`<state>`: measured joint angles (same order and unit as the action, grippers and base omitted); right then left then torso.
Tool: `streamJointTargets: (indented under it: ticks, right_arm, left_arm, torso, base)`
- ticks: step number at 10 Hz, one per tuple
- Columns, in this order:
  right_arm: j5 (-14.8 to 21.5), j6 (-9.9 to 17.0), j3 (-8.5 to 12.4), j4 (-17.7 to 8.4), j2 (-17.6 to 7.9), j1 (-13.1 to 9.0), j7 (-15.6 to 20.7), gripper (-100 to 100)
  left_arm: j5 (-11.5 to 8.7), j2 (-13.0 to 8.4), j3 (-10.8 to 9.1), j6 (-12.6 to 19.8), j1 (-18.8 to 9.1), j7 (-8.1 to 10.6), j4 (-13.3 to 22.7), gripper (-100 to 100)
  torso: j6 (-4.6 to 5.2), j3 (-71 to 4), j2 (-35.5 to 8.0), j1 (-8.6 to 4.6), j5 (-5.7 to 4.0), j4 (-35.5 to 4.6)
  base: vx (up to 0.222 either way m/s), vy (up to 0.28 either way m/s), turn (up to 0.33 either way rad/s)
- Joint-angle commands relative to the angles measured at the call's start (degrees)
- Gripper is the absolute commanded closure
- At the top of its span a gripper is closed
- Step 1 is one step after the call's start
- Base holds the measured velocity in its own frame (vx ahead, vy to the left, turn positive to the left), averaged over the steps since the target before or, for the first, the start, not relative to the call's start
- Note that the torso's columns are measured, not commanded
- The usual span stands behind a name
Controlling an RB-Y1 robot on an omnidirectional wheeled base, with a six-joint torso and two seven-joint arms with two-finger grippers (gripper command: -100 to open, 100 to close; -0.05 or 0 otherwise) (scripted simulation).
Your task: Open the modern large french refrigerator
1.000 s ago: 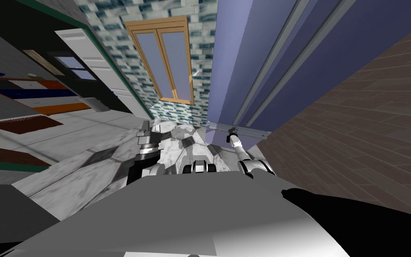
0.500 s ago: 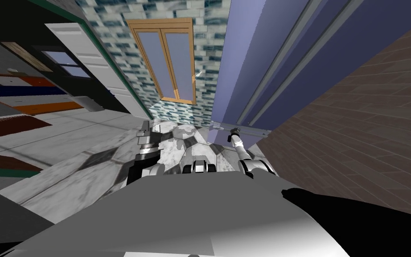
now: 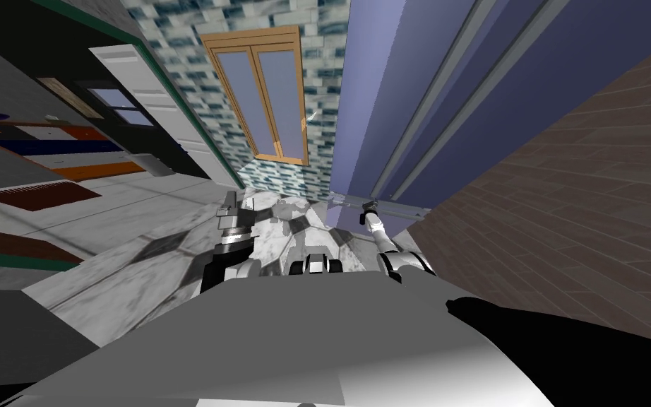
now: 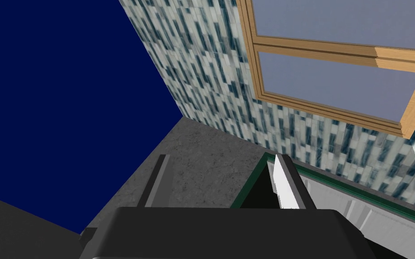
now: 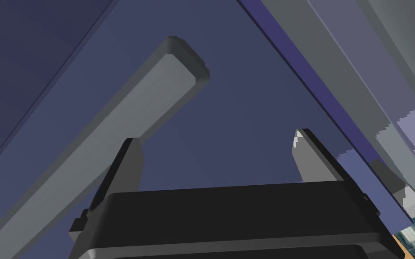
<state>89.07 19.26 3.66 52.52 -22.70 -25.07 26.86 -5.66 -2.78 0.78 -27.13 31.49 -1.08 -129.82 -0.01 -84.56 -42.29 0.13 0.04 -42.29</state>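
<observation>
The refrigerator [image 3: 387, 85] is a tall blue-violet body with two long grey door handles [image 3: 438, 71] running up its front. My right gripper [image 3: 368, 207] is at the foot of those handles, by a short grey crossbar [image 3: 402, 208]. In the right wrist view the right gripper [image 5: 213, 153] is open against the blue-violet door [image 5: 247, 112]. A grey handle bar [image 5: 157, 103] passes just outside one fingertip [image 5: 125, 157], its rounded end ahead of the gap. Nothing is gripped. My left gripper [image 3: 231, 206] hangs over the floor, and in its wrist view the left gripper [image 4: 220, 180] is open and empty.
A brown brick-patterned wall [image 3: 564, 177] stands close on the refrigerator's right. A wooden-framed window [image 3: 264, 92] sits in the tiled wall ahead. A white door [image 3: 154, 106], coloured shelves [image 3: 56, 148] and a dark red rug [image 3: 34, 194] lie left. The floor [image 3: 140, 261] is grey marble.
My head camera swung a little to one side and came back. The right gripper stays at the foot of the door handles, and the left arm has not moved.
</observation>
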Motion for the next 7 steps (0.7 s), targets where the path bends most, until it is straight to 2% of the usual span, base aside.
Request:
streamJointTargets:
  ticks: [1,7]
  right_arm:
    - [-0.5,-1.9,-0.6,1.0,0.1,-0.1,0.6,-100]
    - [-0.3,-6.1,-2.7,2.3,-0.2,-0.8,0.2,-100]
  left_arm:
    - [0.0,0.0,0.0,0.0,0.0,0.0,0.0,0]
    - [0.0,0.0,0.0,0.0,0.0,0.0,0.0,0]
  torso:
    - [0.01,0.0,0.0,-0.06,-0.02,0.0]
    - [0.01,0.0,-0.1,-0.12,-0.05,0.0]
  base:
    - [0.029,-0.193,0.055]
    - [0.021,-0.207,0.067]
